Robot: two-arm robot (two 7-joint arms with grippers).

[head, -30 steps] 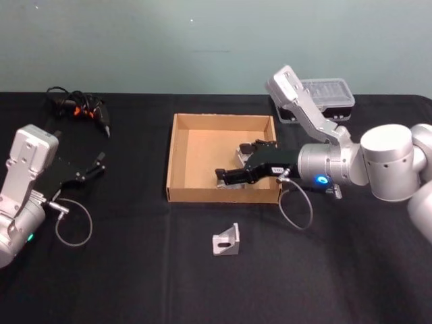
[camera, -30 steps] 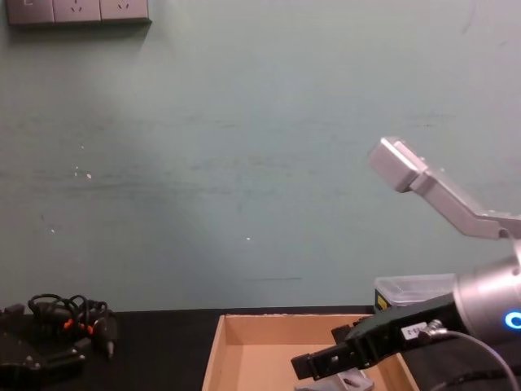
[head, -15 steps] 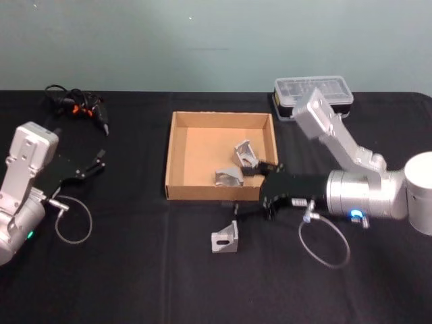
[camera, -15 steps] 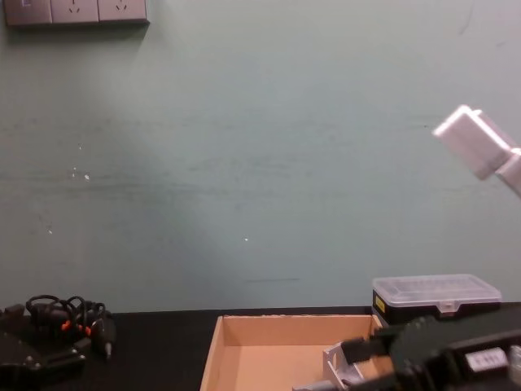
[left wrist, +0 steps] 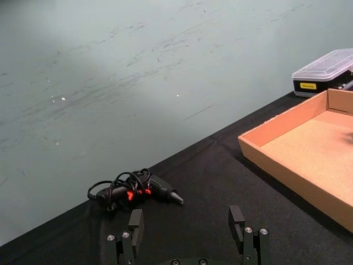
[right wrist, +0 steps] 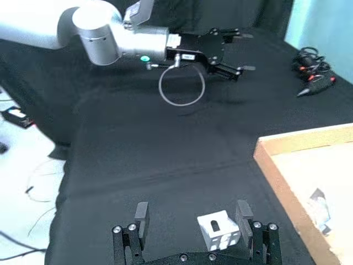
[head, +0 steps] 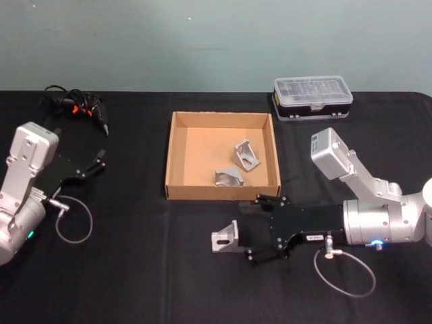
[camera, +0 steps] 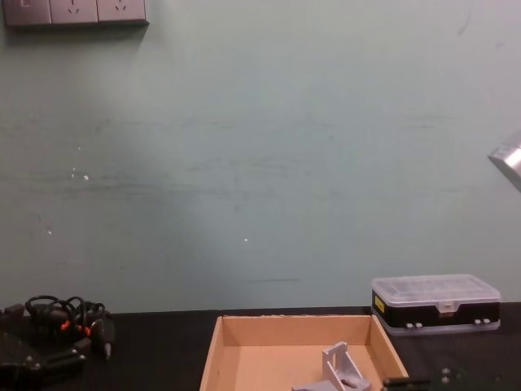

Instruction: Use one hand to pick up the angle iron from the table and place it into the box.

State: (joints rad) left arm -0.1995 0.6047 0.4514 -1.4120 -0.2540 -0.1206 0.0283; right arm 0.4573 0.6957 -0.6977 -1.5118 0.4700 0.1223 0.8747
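One silver angle iron (head: 225, 237) lies on the black table (head: 135, 270) in front of the box (head: 223, 122). My right gripper (head: 256, 227) is above the table with its fingers open. In the right wrist view the angle iron (right wrist: 219, 230) sits between the open fingers, closer to one finger (right wrist: 243, 212), and nothing grips it. Two more angle irons (head: 246, 154) (head: 228, 177) rest inside the tan cardboard box (camera: 244, 324). My left gripper (head: 101, 163) is parked open at the table's left side.
A black case with a clear lid (head: 313, 96) stands behind the box on the right. A tangle of black cable with a tool (head: 77, 108) lies at the back left. Bare tabletop runs along the front edge.
My right gripper left the box, swung toward the table's near side and came near the angle iron lying there. The left arm has not moved.
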